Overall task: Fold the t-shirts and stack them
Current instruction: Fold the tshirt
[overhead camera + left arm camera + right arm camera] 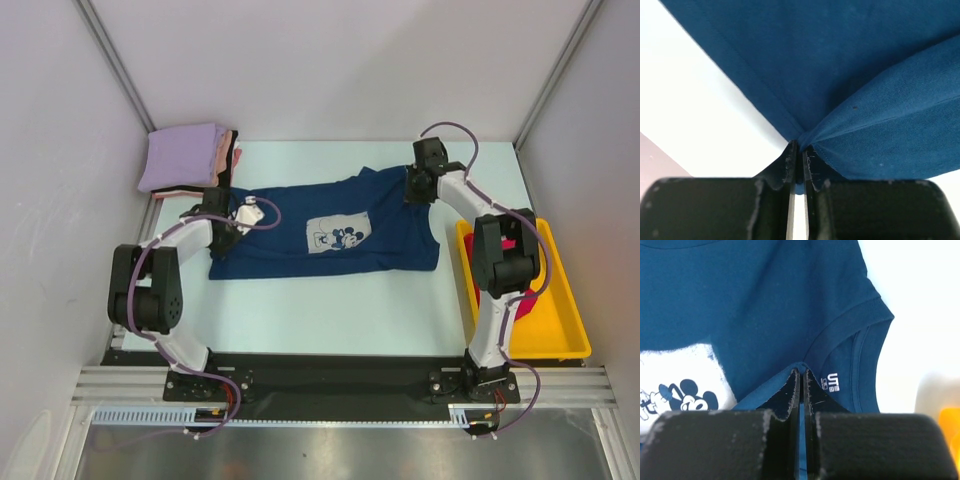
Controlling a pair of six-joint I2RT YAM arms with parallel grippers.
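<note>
A navy mouse-print t-shirt (390, 240) lies lengthwise between left pincer (799, 150) and right pincer (801, 374), each clenched on one end.

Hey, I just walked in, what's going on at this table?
Two robot arms are handling a navy shirt lying on the table. The left hand is shut on its left end; the right hand pinches a fold beside the collar. A stack of folded shirts, lavender on top, sits in the far left corner, and a yellow tray stands at the right.
</note>
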